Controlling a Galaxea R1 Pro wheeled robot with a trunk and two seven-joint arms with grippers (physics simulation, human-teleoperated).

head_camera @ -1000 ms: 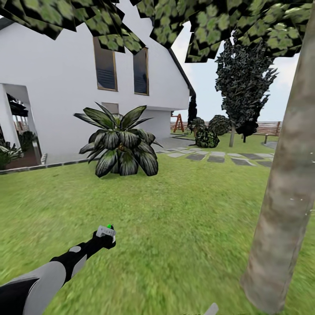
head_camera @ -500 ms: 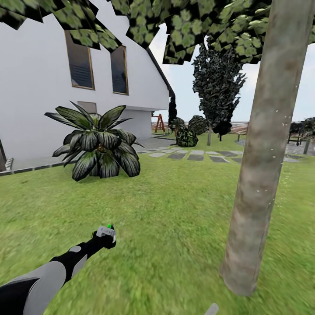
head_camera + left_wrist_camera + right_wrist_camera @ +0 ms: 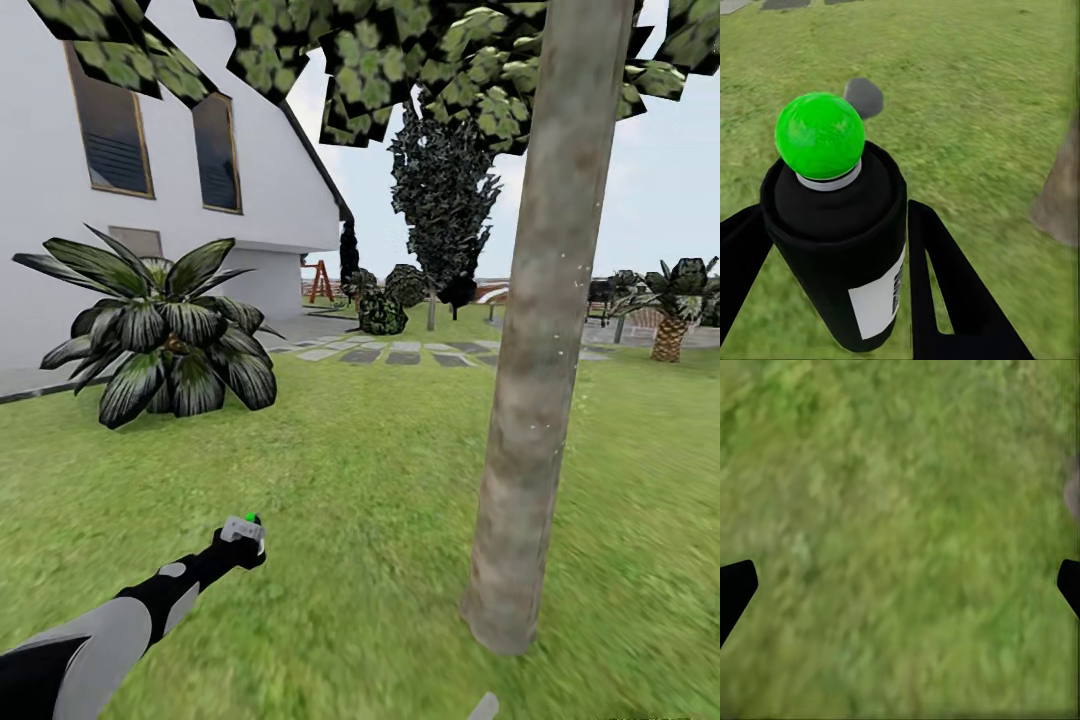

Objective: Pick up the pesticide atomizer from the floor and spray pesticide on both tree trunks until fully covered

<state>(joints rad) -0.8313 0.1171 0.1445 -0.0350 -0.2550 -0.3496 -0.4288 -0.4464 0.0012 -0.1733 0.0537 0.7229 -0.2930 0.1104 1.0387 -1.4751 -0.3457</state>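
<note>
My left gripper [image 3: 240, 547] is shut on the pesticide atomizer [image 3: 243, 527], held low over the lawn with its green dot on top. In the left wrist view the atomizer [image 3: 832, 225] is a dark bottle with a green dome and a white label, clamped between the black fingers [image 3: 945, 277]. A tree trunk [image 3: 535, 380], mottled grey-brown and straight, rises from the grass ahead and to the right of the atomizer, apart from it; its base [image 3: 1061, 195] shows beyond the bottle. Blotchy green canopy [image 3: 420, 60] hangs overhead. My right gripper [image 3: 902, 585] is open over bare grass.
A dark broad-leaved shrub [image 3: 160, 330] stands at the left before the white house [image 3: 280, 200]. Stepping stones [image 3: 400, 355] cross the lawn behind the trunk, with a dark conifer [image 3: 440, 200], round shrubs [image 3: 385, 310] and a playset [image 3: 320, 283] beyond. A short palm [image 3: 670, 310] is far right.
The whole head view has swung to the right, so the house, shrub and trunk sit further left in the picture and the palm has come into view. My left arm keeps its pose.
</note>
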